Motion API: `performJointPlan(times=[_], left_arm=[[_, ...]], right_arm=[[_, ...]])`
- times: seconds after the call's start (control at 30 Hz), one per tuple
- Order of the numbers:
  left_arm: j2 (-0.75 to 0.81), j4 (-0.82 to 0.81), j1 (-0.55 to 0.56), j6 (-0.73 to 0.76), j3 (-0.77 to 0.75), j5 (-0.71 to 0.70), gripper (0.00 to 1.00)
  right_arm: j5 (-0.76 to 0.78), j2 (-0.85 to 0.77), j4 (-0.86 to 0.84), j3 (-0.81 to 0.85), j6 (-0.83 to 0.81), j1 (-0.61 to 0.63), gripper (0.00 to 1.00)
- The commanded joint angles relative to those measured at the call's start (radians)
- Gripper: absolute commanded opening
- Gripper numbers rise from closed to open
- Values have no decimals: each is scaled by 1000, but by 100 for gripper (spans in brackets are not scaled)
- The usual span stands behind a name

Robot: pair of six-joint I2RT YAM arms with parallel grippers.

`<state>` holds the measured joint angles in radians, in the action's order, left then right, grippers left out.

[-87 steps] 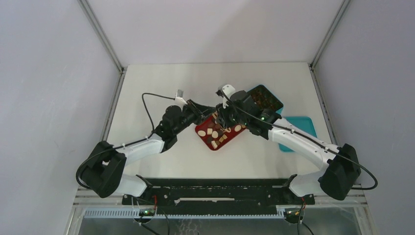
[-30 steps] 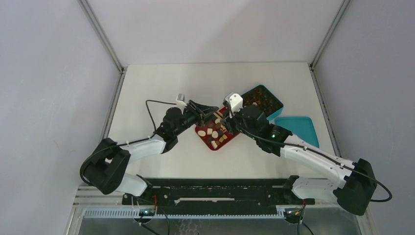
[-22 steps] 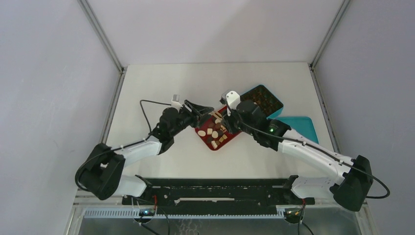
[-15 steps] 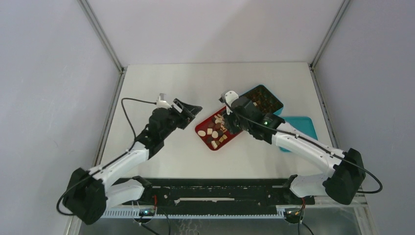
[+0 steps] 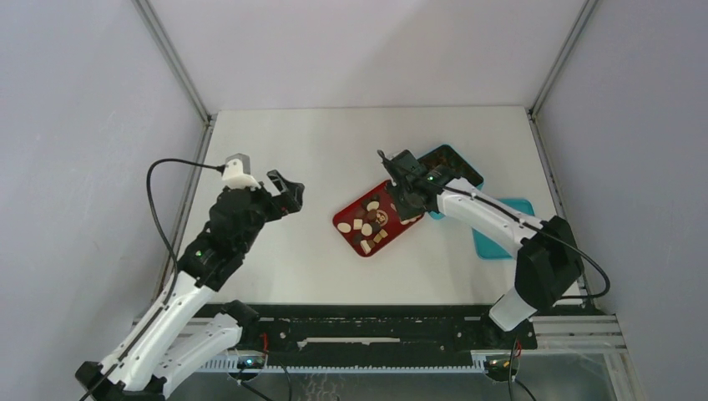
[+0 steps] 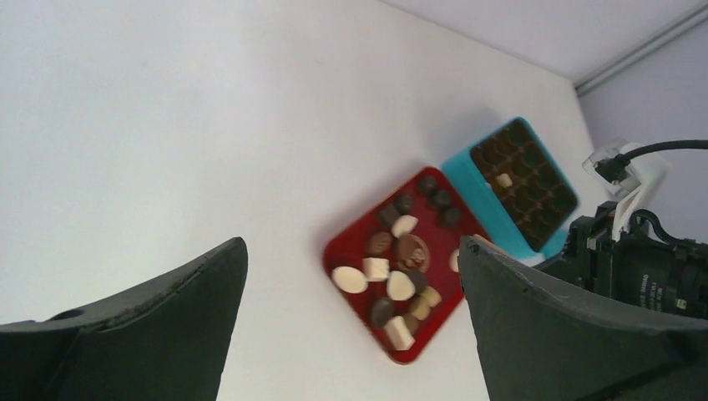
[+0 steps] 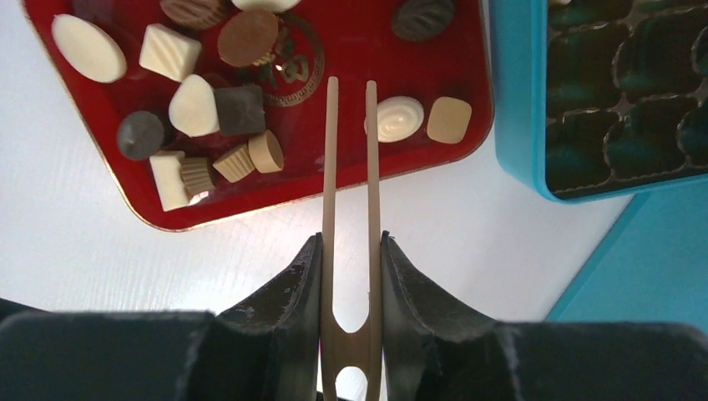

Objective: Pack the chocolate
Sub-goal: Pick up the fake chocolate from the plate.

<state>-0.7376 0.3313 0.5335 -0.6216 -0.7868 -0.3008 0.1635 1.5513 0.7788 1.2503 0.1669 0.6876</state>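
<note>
The chocolate (image 7: 194, 106) lies as several small dark, tan and cream pieces in the red tray (image 7: 434, 71) at mid-table (image 5: 342, 224). My right gripper (image 7: 351, 238) is shut on the tan wooden tongs (image 7: 331, 150). Their two tips hover over the tray's right half with nothing between them, next to a white swirl piece (image 7: 399, 117). In the top view the right gripper (image 5: 402, 199) hangs above the tray's far right edge. My left gripper (image 5: 288, 190) is open and empty, left of the tray. Its view shows the tray (image 6: 342, 251) and its chocolate (image 6: 401, 286) ahead.
A teal box (image 5: 451, 167) with a dark grid insert (image 7: 634, 83) touches the tray's far right side. One cream piece (image 6: 503, 180) sits in a cell. The teal lid (image 5: 501, 225) lies flat to the right of the box.
My left gripper has opened wide and drawn back to the left, away from the tray. The right gripper keeps the tongs and has shifted to the tray's right side.
</note>
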Motion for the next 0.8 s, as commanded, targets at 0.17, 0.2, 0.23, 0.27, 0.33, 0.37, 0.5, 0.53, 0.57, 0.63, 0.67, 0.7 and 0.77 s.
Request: performJointPlan(times=[0.17, 0.2, 0.23, 0.27, 0.33, 0.37, 0.5, 0.53, 0.57, 0.63, 0.67, 0.7, 0.77], left_arm=[[50, 157, -12, 394, -105, -90, 100], [51, 154, -15, 401, -98, -88, 100], [53, 156, -26, 408, -91, -74, 100], [53, 165, -39, 414, -89, -58, 100], [59, 173, -56, 430, -79, -56, 100], [61, 175, -61, 437, -76, -57, 100], [68, 179, -87, 448, -75, -32, 100], [71, 180, -93, 448, -75, -29, 100], [74, 181, -100, 448, -72, -26, 100], [83, 180, -111, 448, -66, -22, 100], [84, 179, -115, 448, -61, -18, 100], [85, 179, -117, 448, -58, -16, 100], [86, 179, -121, 448, -54, -13, 100]], right_arm=[[-76, 67, 160, 127, -4, 1, 35], [-85, 69, 174, 133, -9, 3, 35], [-98, 71, 187, 136, -11, 5, 36], [-111, 74, 201, 141, -14, 6, 36], [-139, 79, 210, 146, -18, 12, 37], [-149, 84, 212, 150, -18, 16, 37], [-153, 134, 236, 186, -18, 36, 38], [-153, 146, 239, 193, -18, 40, 38], [-153, 155, 240, 199, -19, 43, 38], [-153, 170, 239, 205, -20, 46, 38], [-151, 181, 241, 207, -20, 46, 39], [-148, 190, 244, 210, -21, 46, 39], [-148, 205, 249, 214, -23, 49, 39]])
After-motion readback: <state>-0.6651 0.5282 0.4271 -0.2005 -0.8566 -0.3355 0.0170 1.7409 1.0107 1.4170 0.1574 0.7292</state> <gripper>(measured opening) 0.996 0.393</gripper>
